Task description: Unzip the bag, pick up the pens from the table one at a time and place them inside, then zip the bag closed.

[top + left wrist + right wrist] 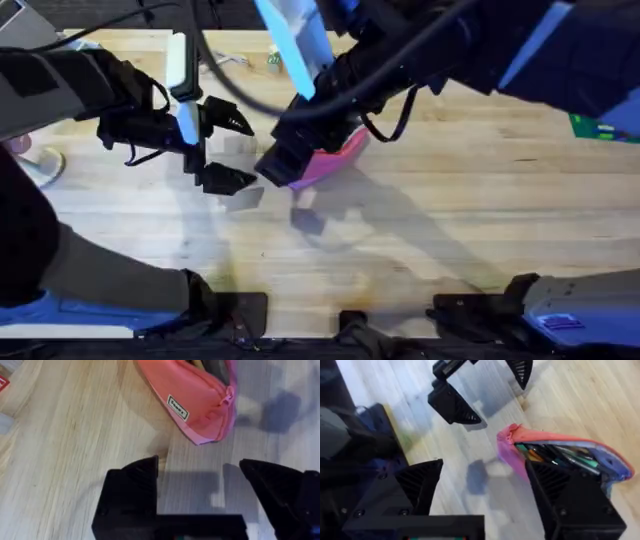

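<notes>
Bag (560,455) — pens (555,455) inside, unzipped

Bag (192,402), pink fabric: one small white rectangular label (178,408) with a dark border, sewn on the side panel near the zipper end. Dark lettering, one short word, too small and blurred to read. No other text, numbers or signs legible.

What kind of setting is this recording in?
Likely a lab workbench for robot manipulation: a butcher-block table, two black robot grippers, left and right, and a pink pencil pouch lying open with pens inside.
</notes>
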`<action>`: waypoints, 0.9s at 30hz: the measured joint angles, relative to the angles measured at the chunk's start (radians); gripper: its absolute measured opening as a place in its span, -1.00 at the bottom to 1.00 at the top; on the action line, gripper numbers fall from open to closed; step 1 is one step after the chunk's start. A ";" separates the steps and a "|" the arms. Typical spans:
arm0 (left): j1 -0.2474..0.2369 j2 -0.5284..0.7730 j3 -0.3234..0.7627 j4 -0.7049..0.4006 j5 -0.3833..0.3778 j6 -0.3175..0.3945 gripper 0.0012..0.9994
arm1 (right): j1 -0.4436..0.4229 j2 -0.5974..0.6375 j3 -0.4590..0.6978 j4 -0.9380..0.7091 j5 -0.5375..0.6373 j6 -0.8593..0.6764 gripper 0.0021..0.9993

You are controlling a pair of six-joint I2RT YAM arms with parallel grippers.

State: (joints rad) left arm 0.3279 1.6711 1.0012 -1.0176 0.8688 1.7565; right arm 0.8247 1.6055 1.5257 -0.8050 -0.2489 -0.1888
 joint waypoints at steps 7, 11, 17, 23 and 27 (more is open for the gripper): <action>0.000 0.000 0.000 0.000 0.000 0.002 0.99 | 0.004 0.000 0.002 0.013 0.029 -0.178 1.00; 0.000 0.000 0.000 0.000 0.003 0.002 0.99 | 0.004 0.000 0.002 0.035 0.037 -0.215 1.00; 0.000 0.000 0.000 0.000 0.003 0.002 0.99 | 0.007 0.025 0.005 0.047 0.040 -0.226 1.00; 0.000 0.000 0.000 0.000 0.003 0.002 0.99 | 0.020 0.081 0.005 0.067 0.043 -0.228 1.00; 0.000 0.000 0.000 0.000 0.003 0.002 0.99 | 0.029 0.113 0.005 0.091 0.043 -0.228 1.00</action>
State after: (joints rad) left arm 0.3279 1.6709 1.0012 -1.0176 0.8715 1.7584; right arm 0.8535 1.7182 1.5307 -0.7137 -0.2058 -0.4166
